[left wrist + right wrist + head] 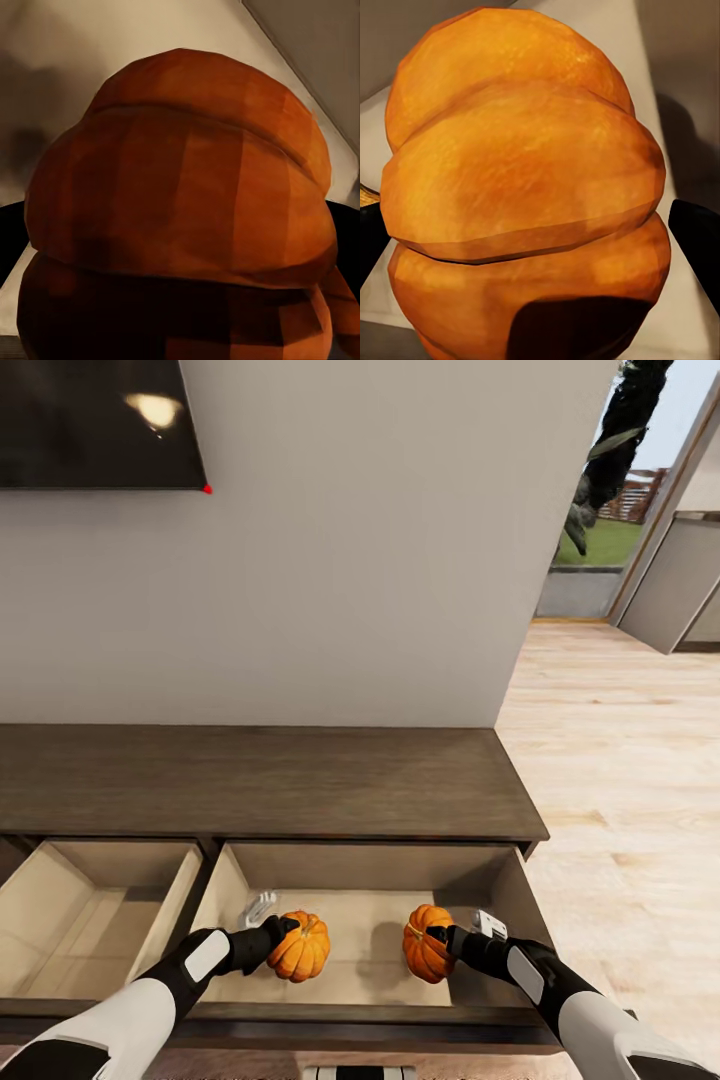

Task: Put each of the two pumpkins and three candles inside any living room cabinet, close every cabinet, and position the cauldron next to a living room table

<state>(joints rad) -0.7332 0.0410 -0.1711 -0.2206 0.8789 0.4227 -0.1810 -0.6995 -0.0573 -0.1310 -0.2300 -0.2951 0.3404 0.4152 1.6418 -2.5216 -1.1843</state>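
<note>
The long dark-brown cabinet [270, 780] stands against the wall with two drawers pulled open, pale beige inside. Over the right drawer [350, 930] my left gripper [283, 937] is shut on one orange pumpkin [302, 950], which looms large in the left wrist view [180, 202]. My right gripper [436, 939] is shut on the second pumpkin [424, 944], close up in the right wrist view [525, 195], with a dark fingertip [699, 241] at its side. Both pumpkins hang low inside the drawer, a hand's width apart. The cauldron is out of view.
Two small white objects lie in the right drawer, one at its back left [258, 908] and one by the right wall [489, 923]. The left drawer [90, 920] is open too. A dark screen [100, 420] hangs on the wall. Wood floor [620, 760] runs off to the right.
</note>
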